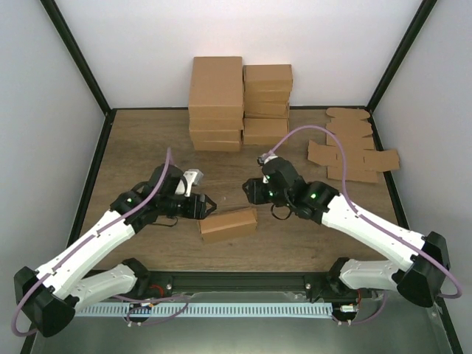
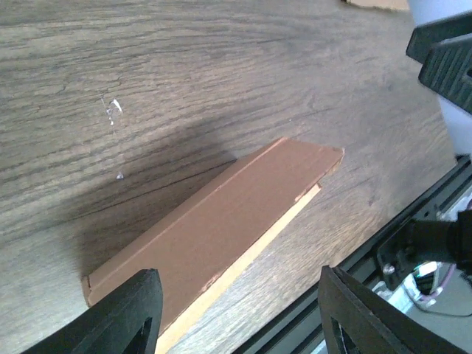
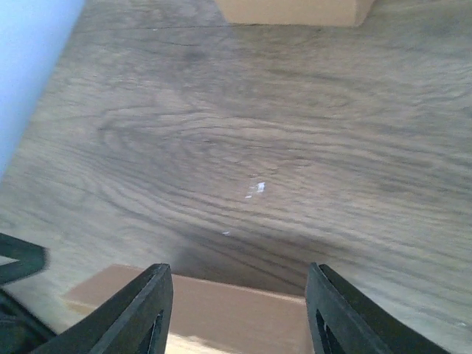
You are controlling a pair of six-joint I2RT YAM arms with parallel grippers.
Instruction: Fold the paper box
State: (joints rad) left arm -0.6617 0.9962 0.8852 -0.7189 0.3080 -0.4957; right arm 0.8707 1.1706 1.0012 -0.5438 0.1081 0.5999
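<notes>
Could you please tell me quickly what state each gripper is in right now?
Left gripper: open, over the paper box, holding nothing.
Right gripper: open, holding nothing.

One paper box (image 1: 228, 223) lies on the counter (image 1: 133, 140). At the back stand two stacks of ready-made cartons (image 1: 216, 103), about four layers in each as far as the seams show, and at the back right is one loose pile of flat blanks (image 1: 354, 158), at least three, overlapping too much for an exact count. There are two arms, left (image 1: 96, 240) and right (image 1: 376, 228), each with two fingers (image 2: 122, 317).
</notes>
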